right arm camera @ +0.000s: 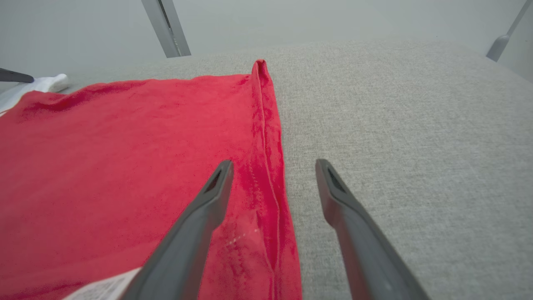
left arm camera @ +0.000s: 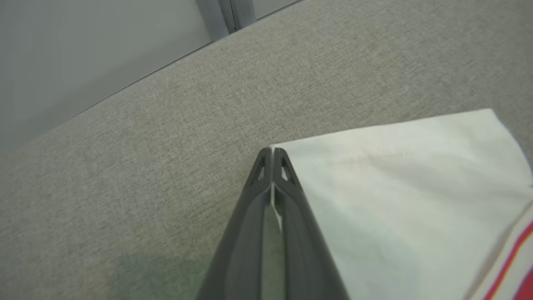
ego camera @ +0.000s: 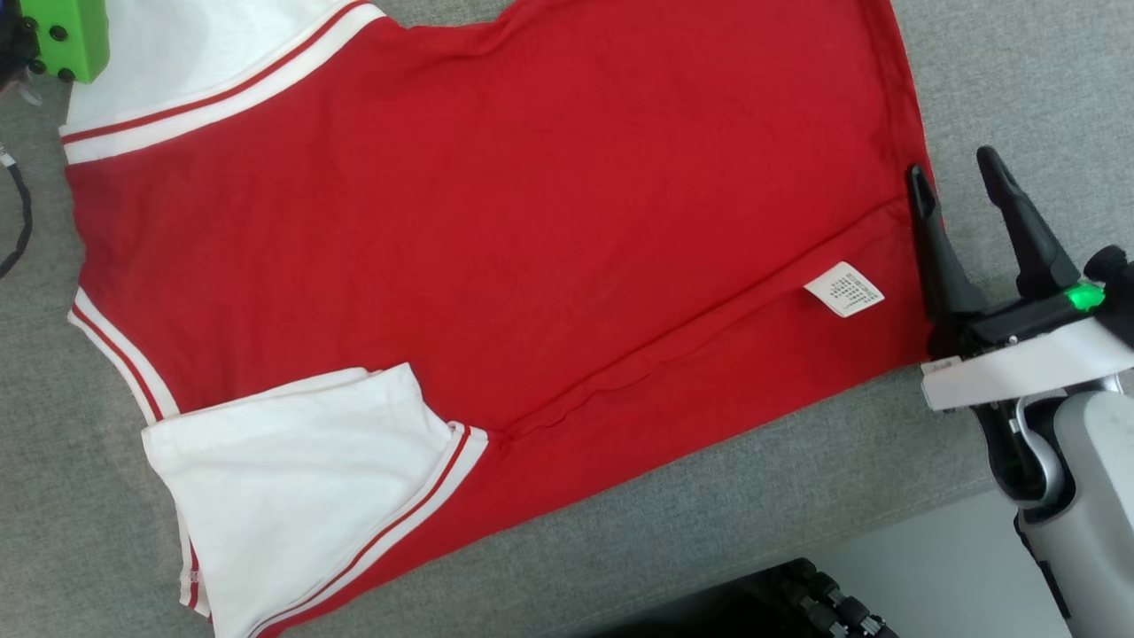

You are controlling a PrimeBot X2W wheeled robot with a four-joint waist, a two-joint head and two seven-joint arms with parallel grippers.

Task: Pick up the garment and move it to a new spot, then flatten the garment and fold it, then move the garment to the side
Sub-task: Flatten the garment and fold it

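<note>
The garment (ego camera: pixel 496 221) is a red shirt with white sleeves and red-striped white trim, spread flat on a grey padded surface (ego camera: pixel 726 496). A white care label (ego camera: pixel 843 288) lies near its right hem. My right gripper (ego camera: pixel 957 173) is open and straddles that hem, one finger over the red cloth and one over the grey surface; the right wrist view shows the red hem (right arm camera: pixel 266 137) between its fingers (right arm camera: pixel 208 204). My left gripper (left arm camera: pixel 272 152) is shut at the corner of a white sleeve (left arm camera: pixel 408 187), with a thin sliver of white cloth pinched between its fingers.
A green block (ego camera: pixel 66 35) sits at the top left corner beside the upper sleeve. A black cable (ego camera: pixel 19 221) hangs at the left edge. The surface's front edge runs at the lower right, with pale floor (ego camera: pixel 939 567) and a dark object (ego camera: pixel 797 602) below.
</note>
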